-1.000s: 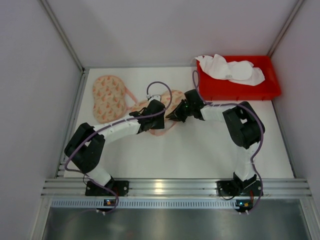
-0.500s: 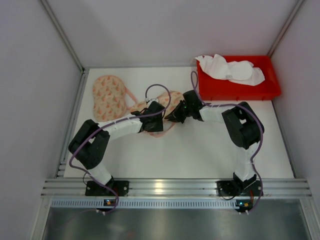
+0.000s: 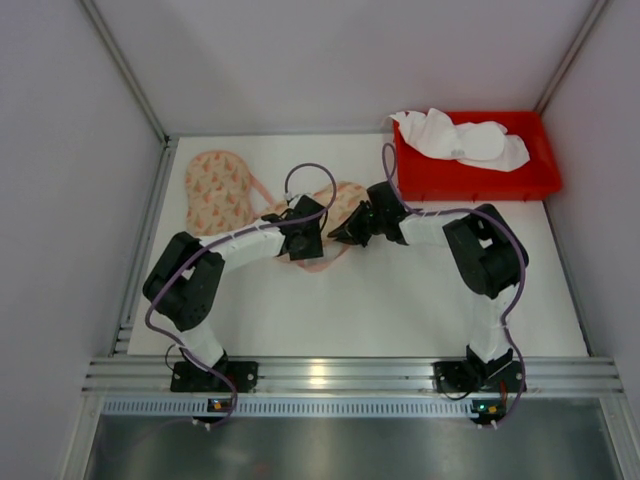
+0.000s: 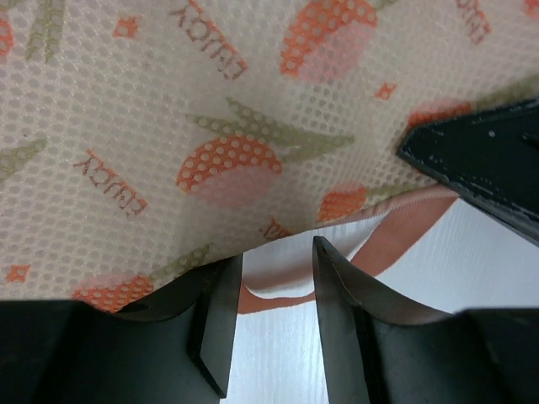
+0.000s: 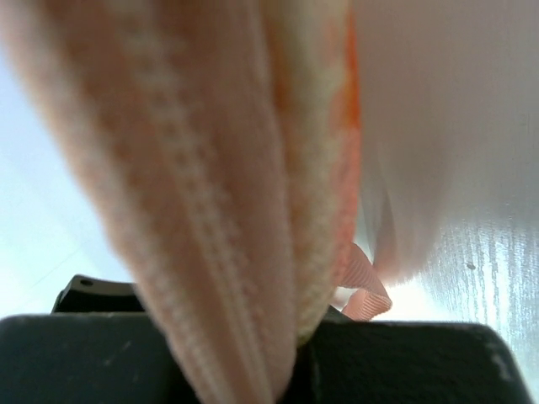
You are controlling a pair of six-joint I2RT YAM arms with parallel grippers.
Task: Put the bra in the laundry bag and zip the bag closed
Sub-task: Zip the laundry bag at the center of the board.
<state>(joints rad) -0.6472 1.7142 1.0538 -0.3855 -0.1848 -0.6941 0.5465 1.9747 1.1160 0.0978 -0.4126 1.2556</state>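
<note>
In the last second the left claw [image 4: 276,252] has crept farther onto the laundry bag [image 3: 215,195] as its arm's elbow tucked in. It stands half open astride the pink trim [image 4: 404,227] without pinching it, while the right claw [image 3: 338,232], hardly moved, is clamped on the ribbed zip band [image 5: 194,210]. The mouth is only being readied, I judge: the bag is soft honeycomb mesh in two rounded, fruit-printed lobes on the smooth white tabletop [image 3: 400,310], while the crumpled white bra [image 3: 455,140] lies beyond in the hard red tray [image 3: 470,182].
</note>
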